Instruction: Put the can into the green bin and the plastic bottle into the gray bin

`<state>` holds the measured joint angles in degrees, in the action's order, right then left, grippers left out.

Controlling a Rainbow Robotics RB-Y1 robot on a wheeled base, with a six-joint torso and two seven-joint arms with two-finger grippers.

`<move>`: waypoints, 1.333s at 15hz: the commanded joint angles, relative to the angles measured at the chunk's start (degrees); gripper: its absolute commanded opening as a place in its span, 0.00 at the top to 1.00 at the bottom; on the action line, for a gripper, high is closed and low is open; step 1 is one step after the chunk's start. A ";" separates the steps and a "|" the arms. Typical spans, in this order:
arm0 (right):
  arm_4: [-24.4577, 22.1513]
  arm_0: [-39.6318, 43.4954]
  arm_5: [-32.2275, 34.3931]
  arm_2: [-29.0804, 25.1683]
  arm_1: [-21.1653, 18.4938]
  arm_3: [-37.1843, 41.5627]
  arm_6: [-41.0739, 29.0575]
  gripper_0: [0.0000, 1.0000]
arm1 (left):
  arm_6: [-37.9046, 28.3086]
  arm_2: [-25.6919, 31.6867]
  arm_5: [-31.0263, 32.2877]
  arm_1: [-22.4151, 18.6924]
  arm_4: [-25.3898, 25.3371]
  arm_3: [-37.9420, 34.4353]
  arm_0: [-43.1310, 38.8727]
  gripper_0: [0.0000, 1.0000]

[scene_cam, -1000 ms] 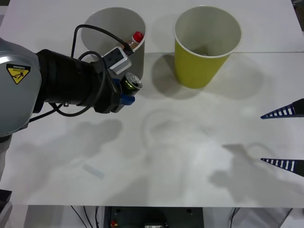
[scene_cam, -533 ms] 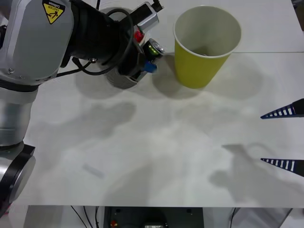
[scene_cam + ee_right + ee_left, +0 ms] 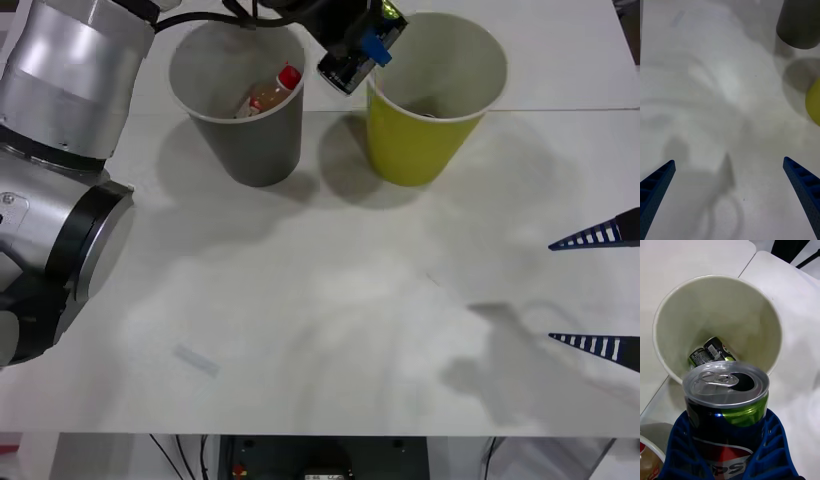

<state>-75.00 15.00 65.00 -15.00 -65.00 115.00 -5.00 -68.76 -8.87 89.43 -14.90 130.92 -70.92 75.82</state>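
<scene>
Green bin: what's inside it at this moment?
The green bin holds two dark cans lying at its bottom. The can in the left gripper hangs over the rim, covering the near part of the floor.

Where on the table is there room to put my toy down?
Bare table stretches from the gray bin and green bin down to the near edge. The open right gripper borders its right side. It's crowded at the back, where the left gripper holds the can by the green bin's rim.
</scene>
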 commanded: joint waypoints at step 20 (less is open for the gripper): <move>0.00 0.00 0.00 0.00 0.00 0.00 0.00 0.00 | 1.35 -11.52 -20.00 6.91 6.89 11.50 7.76 0.00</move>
<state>-75.00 15.00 65.00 -15.00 -65.00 115.00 -5.00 -67.48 -20.40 69.43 -7.93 138.09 -59.37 83.62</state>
